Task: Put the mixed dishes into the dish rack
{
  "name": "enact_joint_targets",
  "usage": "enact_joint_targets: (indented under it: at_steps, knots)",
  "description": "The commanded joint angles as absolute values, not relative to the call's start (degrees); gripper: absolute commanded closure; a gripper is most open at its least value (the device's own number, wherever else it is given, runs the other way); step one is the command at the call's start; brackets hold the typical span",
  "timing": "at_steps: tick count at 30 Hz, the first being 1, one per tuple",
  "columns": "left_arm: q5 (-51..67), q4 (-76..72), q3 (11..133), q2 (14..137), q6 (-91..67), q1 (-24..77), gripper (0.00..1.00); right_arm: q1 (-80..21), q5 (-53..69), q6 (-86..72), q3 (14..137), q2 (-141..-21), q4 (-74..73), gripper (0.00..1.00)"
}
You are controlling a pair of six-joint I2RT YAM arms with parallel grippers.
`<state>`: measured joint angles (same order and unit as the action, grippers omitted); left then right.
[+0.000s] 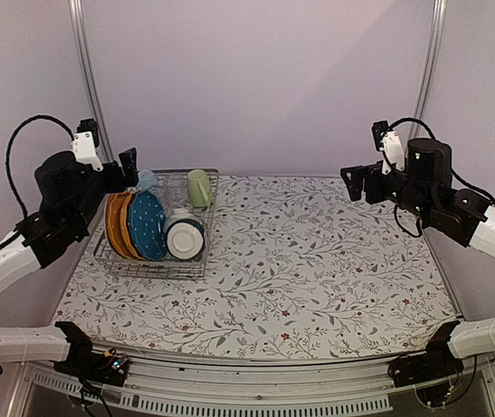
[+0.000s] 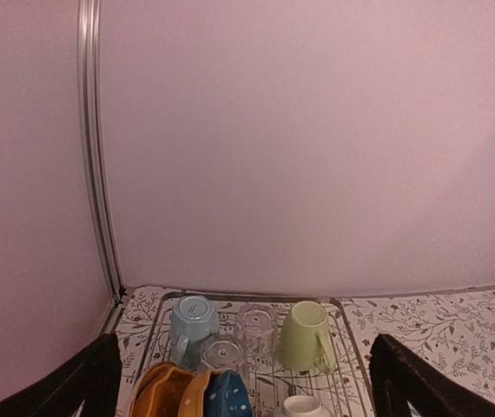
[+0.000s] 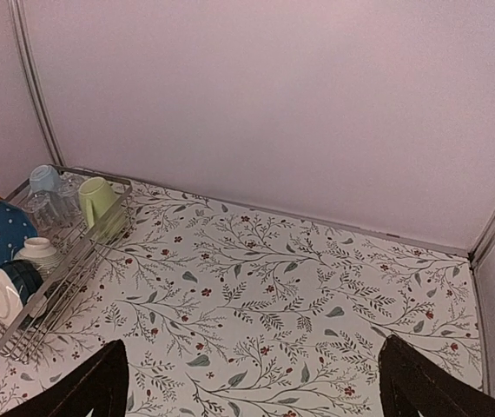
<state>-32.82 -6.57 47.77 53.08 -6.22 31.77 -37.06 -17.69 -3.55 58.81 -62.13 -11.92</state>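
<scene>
dish rack [image 1: 143,270] sits in the far-left corner of the table [image 1: 317,278], long side running front to back; its far rim is near the back wall, its left rim near the left wall and corner post [image 1: 80,61]. load: light blue mug [image 1: 147,180] upside down at the far-left end, pale yellow-green mug [image 1: 199,188] at the far-right end, clear glass [image 2: 256,328] between them. scalloped plates stand on edge along the left half, yellow plates [image 1: 117,224] outermost, blue dotted plate [image 1: 148,224] just beside them. teal bowls [image 1: 184,236] lie on their sides against the blue plate, at the rack's right rim. left gripper [image 1: 122,174] hangs over the rack's far-left corner, above the dishes and not touching them; jaws spread wide, holding nothing, fingers [image 2: 91,387] framing the rack in the wrist view. right gripper [image 1: 356,182] is raised over the far-right side of the table, well apart from the rack, jaws likewise wide and bare, fingers [image 3: 100,387] over patterned cloth. the floral surface runs unbroken from the rack's right rim to the right post [image 1: 430,61].
</scene>
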Motion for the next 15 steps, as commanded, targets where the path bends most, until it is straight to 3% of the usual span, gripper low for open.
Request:
enact_joint_targets:
  at_steps: [1, 15]
  knots:
    - [-33.2, -6.9, 46.2, 52.9, -6.3, 32.4, 0.0, -36.8, -18.8, -2.6, 58.7, -61.7, -11.6, 0.01]
    - [-33.5, -6.3, 46.5, 52.3, -6.3, 32.4, 0.0, -36.9, -18.6, -2.3, 59.0, -61.7, -11.7, 0.01]
